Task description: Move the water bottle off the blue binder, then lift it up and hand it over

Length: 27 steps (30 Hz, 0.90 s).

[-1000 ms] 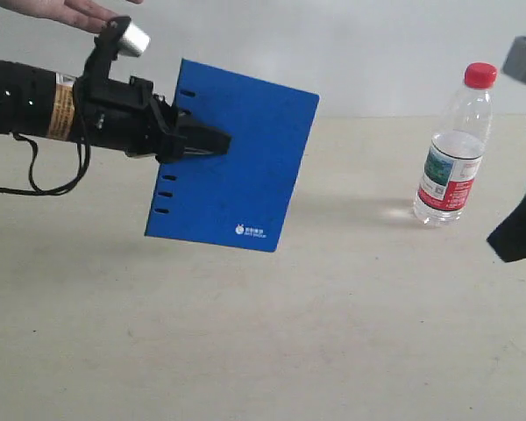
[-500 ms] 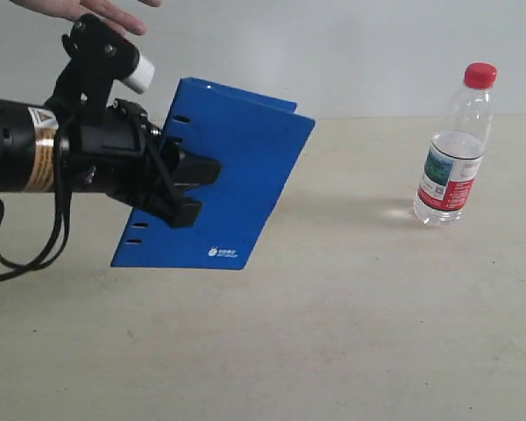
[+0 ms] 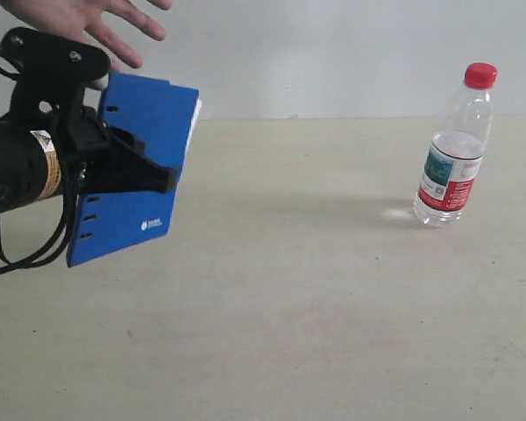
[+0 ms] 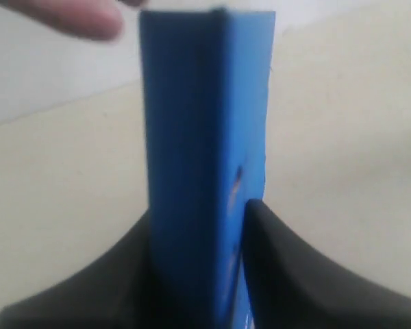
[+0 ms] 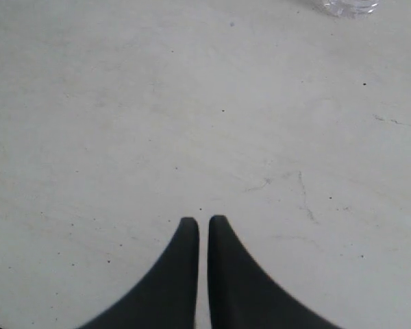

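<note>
The blue binder hangs in the air at the far left, held upright with my left gripper shut on it. In the left wrist view the blue binder stands edge-on between the two black fingers of my left gripper. The water bottle, clear with a red cap, stands upright on the table at the right, far from the binder. My right gripper is shut with nothing in it above bare table; the arm is out of the exterior view. The bottle's base shows at the right wrist view's top edge.
A person's open hand hovers just above the binder at the top left; its blurred fingers also show in the left wrist view. The beige table spreads between binder and bottle. A pale wall stands behind.
My left arm has swung the binder leftward and upward toward the hand, turning it more edge-on. The hand has come lower. The right arm has left the exterior view. The bottle has not moved.
</note>
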Available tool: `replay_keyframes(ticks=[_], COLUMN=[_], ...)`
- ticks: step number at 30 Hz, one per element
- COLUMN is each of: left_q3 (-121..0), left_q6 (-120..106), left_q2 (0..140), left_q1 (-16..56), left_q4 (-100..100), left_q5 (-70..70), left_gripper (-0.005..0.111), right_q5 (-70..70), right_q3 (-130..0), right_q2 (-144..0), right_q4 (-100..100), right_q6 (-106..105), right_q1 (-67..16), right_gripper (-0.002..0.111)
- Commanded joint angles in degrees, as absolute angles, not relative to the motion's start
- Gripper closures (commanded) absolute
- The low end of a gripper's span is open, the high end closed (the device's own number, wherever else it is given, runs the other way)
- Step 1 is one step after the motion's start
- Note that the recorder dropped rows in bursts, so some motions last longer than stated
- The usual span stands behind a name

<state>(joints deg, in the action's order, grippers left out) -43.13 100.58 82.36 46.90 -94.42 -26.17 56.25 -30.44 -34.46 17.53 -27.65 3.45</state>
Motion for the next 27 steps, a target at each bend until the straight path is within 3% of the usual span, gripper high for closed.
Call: replay_keyframes(ticks=[1,8,27], left_q3=[-44.4,-44.9,-45.35], left_q6=[110.27,110.16,105.46], left_q2=[79.26,77.9,77.76], left_q1=[50.23,53.16,53.16], left_q4=[-99.95,-99.95,-99.95], left_q5=[-36.59,-45.61,-38.81], left_gripper=[0.101,0.101,0.101], right_q5=[55.53,55.53,57.64], right_q3=[-30.22,-30.22,-30.22], right_q2=[-33.88,-33.88,-33.88], right_q4=[17.69,17.69,17.57], right_q6=[-27.28,-27.28,-27.06], right_q1=[3.47,3.47,3.47], right_gripper=[0.108,0.108,0.108])
